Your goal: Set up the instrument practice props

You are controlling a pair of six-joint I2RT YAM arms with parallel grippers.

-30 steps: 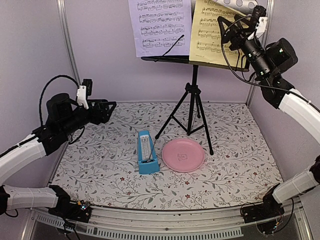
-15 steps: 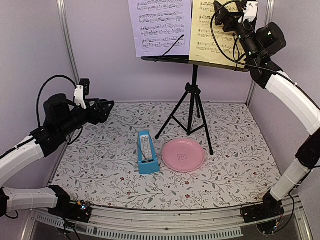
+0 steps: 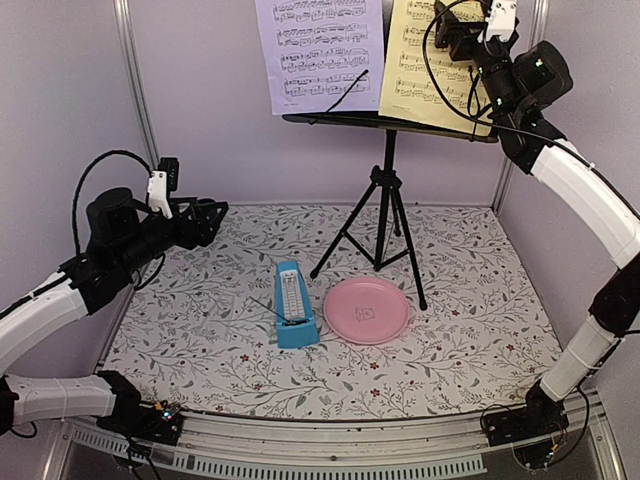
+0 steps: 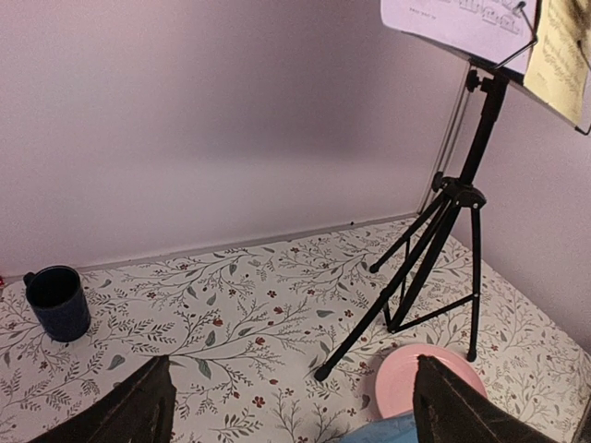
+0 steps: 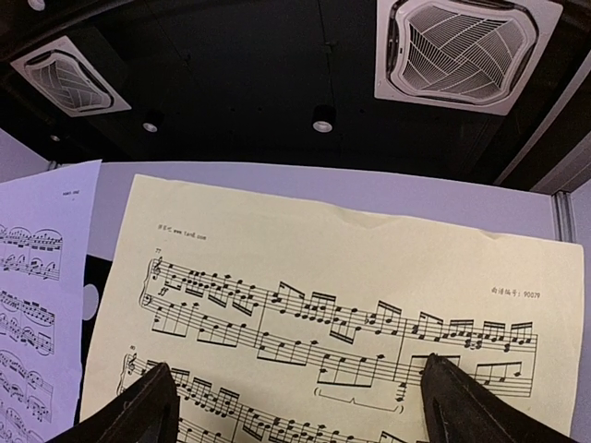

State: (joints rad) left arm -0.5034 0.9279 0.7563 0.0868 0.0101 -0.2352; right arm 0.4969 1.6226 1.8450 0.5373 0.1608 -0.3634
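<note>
The black tripod music stand (image 3: 385,200) rises at the back of the mat, also seen in the left wrist view (image 4: 452,194). On its desk lean the lilac sheet (image 3: 320,55) and, to its right, the yellow sheet (image 3: 425,70). My right gripper (image 3: 458,35) hovers open before the upper part of the yellow sheet (image 5: 342,295), nothing between its fingers (image 5: 138,411). The lilac sheet (image 5: 42,305) shows at that view's left edge. The blue metronome (image 3: 293,305) stands on the mat, left of the stand's legs. My left gripper (image 3: 213,215) hangs open over the mat's left side, empty (image 4: 291,411).
A pink round plate (image 3: 366,309) lies just right of the metronome, between the tripod's front legs. A dark blue cup (image 4: 57,303) stands near the back wall at the left. Lilac walls and metal posts (image 3: 135,90) close in the floral mat.
The right arm has lifted and turned, up to the top of the yellow sheet, with its jaws spread wider. The metronome's pendulum now leans left. The left arm has barely moved.
</note>
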